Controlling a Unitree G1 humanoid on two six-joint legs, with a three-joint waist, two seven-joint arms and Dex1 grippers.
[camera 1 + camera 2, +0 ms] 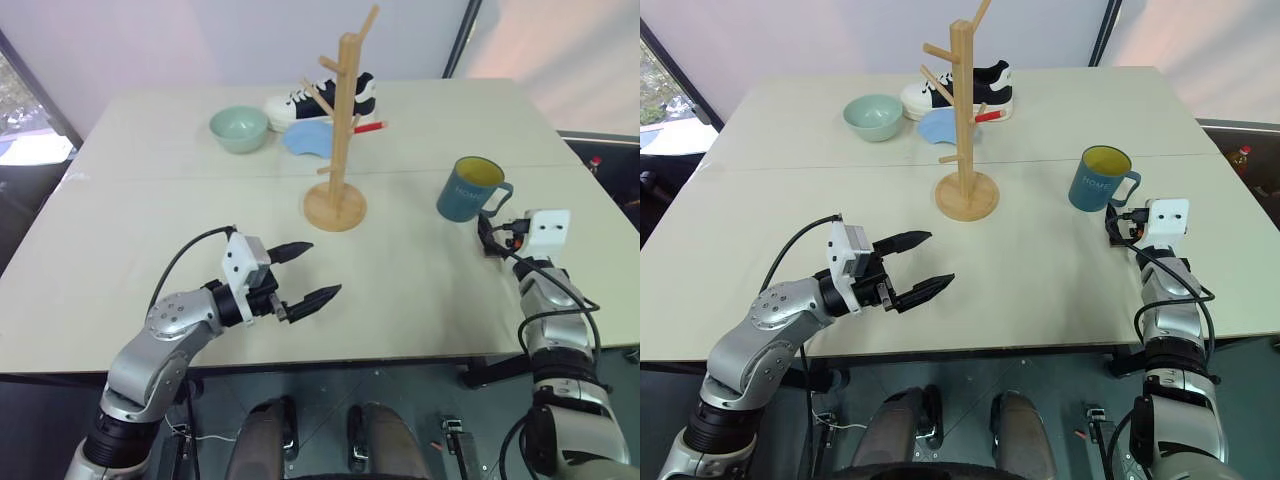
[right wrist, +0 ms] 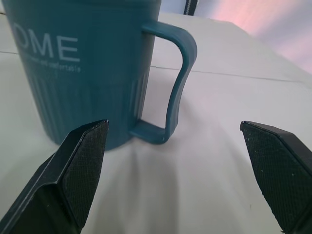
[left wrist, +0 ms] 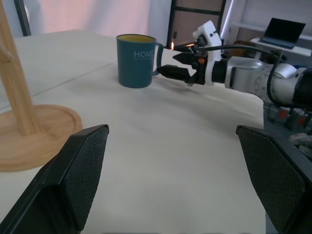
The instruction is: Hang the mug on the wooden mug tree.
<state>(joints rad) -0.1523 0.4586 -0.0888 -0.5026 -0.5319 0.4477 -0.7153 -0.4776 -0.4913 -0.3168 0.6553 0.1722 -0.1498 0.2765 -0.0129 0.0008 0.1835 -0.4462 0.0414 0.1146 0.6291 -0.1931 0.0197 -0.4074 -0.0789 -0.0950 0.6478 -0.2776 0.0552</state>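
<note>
Your right gripper (image 2: 175, 170), jaws wide and empty, faces the upright dark teal-blue ceramic mug (image 1: 468, 190): rigid, slippery, breakable; pinch its three-o'clock loop handle (image 2: 178, 87).

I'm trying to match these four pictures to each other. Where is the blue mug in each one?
Left eye view: the mug stands on the table, right of the wooden mug tree.
Right eye view: same spot, right of centre.
Left wrist view: upper middle, with the right gripper near its handle.
Right wrist view: very close, upper left, handle towards the middle.
Shared landmark: the pale "HOME" lettering on the mug.
</note>
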